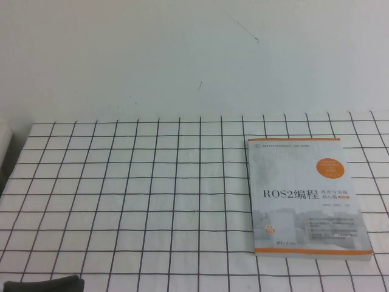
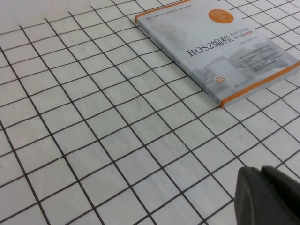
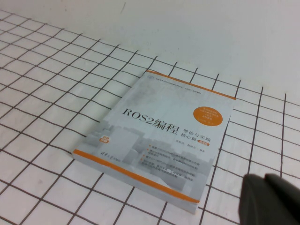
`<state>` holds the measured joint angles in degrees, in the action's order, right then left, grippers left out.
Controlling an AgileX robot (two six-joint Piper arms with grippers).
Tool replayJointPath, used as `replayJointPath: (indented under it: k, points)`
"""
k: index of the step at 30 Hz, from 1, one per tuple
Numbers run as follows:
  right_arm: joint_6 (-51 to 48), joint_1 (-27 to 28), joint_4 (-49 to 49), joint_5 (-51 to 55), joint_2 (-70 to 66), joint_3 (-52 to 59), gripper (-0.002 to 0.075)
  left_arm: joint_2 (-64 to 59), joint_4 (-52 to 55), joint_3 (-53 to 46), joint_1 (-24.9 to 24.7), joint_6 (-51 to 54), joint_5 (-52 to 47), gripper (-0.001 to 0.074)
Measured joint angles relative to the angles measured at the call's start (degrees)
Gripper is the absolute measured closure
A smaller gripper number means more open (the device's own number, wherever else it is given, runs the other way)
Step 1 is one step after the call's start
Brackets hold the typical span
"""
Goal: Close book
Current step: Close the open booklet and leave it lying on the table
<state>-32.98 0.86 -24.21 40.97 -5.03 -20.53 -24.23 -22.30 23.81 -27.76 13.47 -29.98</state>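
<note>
Well, the book (image 1: 307, 198) lies shut (cover up). My left end effector (image 2: 268, 196) and right end effector (image 3: 271, 199) hover over the table (image 1: 121, 201), cropped; I cannot tell their grip.

The table (image 1: 91, 231) was covered edge to edge by a white cloth (image 1: 158, 176) ruled with a black grid. One book (image 1: 307, 194), titled "ROS2编程", lay flat and closed on the cloth with its cover up. It was close to the right edge, toward the near right corner.
</note>
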Motion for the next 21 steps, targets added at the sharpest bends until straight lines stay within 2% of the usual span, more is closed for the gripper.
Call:
replayJointPath:
  k: [6,16,21]
  points:
    - [0.0,0.0,0.0,0.0,0.0,0.0,0.0729,0.0,0.5,-2.7,0.0,0.0,1.6,0.0738]
    - [0.0,0.0,0.0,0.0,0.0,0.0,0.0729,0.0,8.2,-13.2,0.0,0.0,3.3,0.0738]
    - [0.0,0.0,0.0,0.0,0.0,0.0,0.0729,0.0,8.4,-14.2,0.0,0.0,5.6,0.0738]
